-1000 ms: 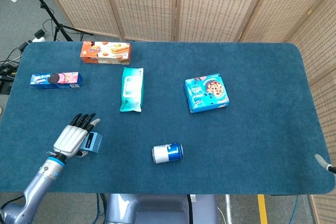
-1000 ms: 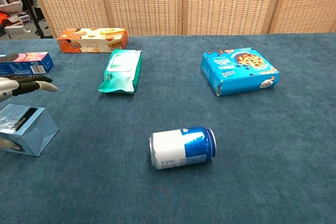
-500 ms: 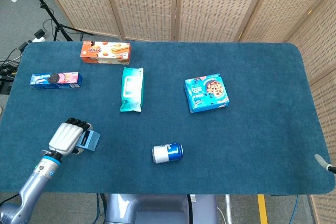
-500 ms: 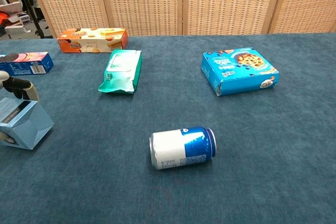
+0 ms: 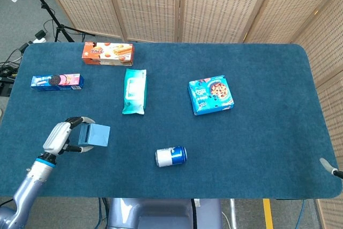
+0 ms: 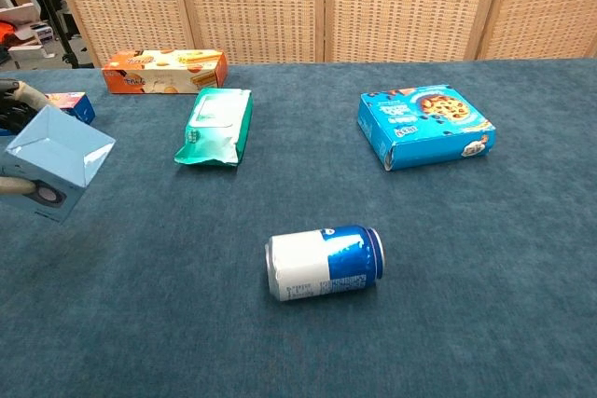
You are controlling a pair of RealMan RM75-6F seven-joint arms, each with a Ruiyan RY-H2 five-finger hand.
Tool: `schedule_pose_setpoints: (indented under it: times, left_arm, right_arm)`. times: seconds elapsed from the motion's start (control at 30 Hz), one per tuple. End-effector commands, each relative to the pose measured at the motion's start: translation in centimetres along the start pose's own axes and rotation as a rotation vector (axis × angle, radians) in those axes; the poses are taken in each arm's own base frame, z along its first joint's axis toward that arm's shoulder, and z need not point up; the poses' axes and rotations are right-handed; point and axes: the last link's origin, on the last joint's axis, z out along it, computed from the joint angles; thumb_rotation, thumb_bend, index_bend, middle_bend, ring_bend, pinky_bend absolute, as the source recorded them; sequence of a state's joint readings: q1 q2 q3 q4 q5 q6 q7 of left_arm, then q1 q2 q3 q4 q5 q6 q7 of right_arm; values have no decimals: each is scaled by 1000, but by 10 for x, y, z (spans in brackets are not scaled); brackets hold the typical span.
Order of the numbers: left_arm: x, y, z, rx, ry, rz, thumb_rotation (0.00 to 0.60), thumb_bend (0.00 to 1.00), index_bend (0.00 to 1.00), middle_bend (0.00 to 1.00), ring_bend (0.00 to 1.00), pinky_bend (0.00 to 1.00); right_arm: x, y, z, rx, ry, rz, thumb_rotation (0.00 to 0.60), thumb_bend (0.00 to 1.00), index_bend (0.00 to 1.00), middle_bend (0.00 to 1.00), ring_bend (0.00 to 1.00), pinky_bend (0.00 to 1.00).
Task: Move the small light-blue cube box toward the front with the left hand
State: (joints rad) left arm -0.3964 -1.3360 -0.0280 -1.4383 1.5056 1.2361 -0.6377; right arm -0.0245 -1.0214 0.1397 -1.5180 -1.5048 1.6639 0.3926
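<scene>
The small light-blue cube box (image 5: 95, 134) is off the table, tilted, gripped by my left hand (image 5: 60, 137) at the table's front left. In the chest view the box (image 6: 54, 159) hangs at the left edge with fingers (image 6: 19, 95) curled over its top and a thumb under its lower side. Of my right hand only a tip (image 5: 328, 167) shows at the front right edge of the head view, too little to tell how its fingers lie.
A blue-and-white can (image 5: 171, 156) lies on its side at the front centre. Behind stand a teal wipes pack (image 5: 134, 90), a blue cookie box (image 5: 211, 95), an orange snack box (image 5: 107, 53) and a blue-pink biscuit box (image 5: 57, 81).
My left hand has closed around the cube box and lifted it off the cloth. Box and hand are now higher and tilted, a little farther back than before.
</scene>
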Motion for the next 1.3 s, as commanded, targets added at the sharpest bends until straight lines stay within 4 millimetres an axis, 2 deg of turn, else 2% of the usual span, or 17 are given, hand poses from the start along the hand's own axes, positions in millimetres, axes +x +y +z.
schedule_pose_setpoints:
  times: [0.03,0.17,0.3,0.83,0.9,0.97,1.03,1.07,1.1,1.13,1.2,1.3]
  left_arm:
    - [-1,-32,-8,-44,-12,-452,600,168,489,444,321,272]
    - [-7,-49,-6,-26,-49,-588,600,204,489,445,322,272]
    - [-18,-63,-2,-14,-73,-653,600,210,489,445,322,271]
    - [-39,-89,3,75,-99,-559,600,177,489,440,315,272]
    - [-41,-93,3,96,-120,-474,600,176,489,397,246,242]
    - [-43,-93,3,101,-132,-431,600,173,488,276,106,132]
    - [-44,-92,2,96,-143,-396,600,160,407,73,7,14]
    - [-44,-90,2,86,-138,-385,600,153,349,29,0,1]
    - [-43,-89,1,73,-133,-372,600,138,249,0,0,0]
    - [-43,-86,0,58,-126,-361,600,123,165,0,0,0]
    - [-41,-83,-2,35,-118,-344,600,106,89,0,0,0]
    - [-37,-76,-6,-11,-96,-301,600,101,67,0,0,0]
  right_arm:
    - [0,0,0,1,-1,-2,600,0,0,0,0,0]
    - [-2,-2,0,3,-4,-7,600,0,0,0,0,0]
    - [-3,-2,0,3,-6,-10,600,0,0,0,0,0]
    - [-2,-1,1,-4,-4,-5,600,0,0,0,0,0]
    - [-2,-1,1,-4,-4,-4,600,0,0,0,0,0]
    - [-2,-1,1,-4,-3,-3,600,0,0,0,0,0]
    - [-1,0,1,-4,-1,-3,600,0,0,0,0,0]
    - [-1,0,1,-4,0,-2,600,0,0,0,0,0]
    - [-1,0,1,-5,1,-2,600,0,0,0,0,0]
    - [-1,0,1,-5,1,-2,600,0,0,0,0,0]
    - [-1,0,1,-5,2,-2,600,0,0,0,0,0]
    - [-1,0,1,-4,1,-2,600,0,0,0,0,0]
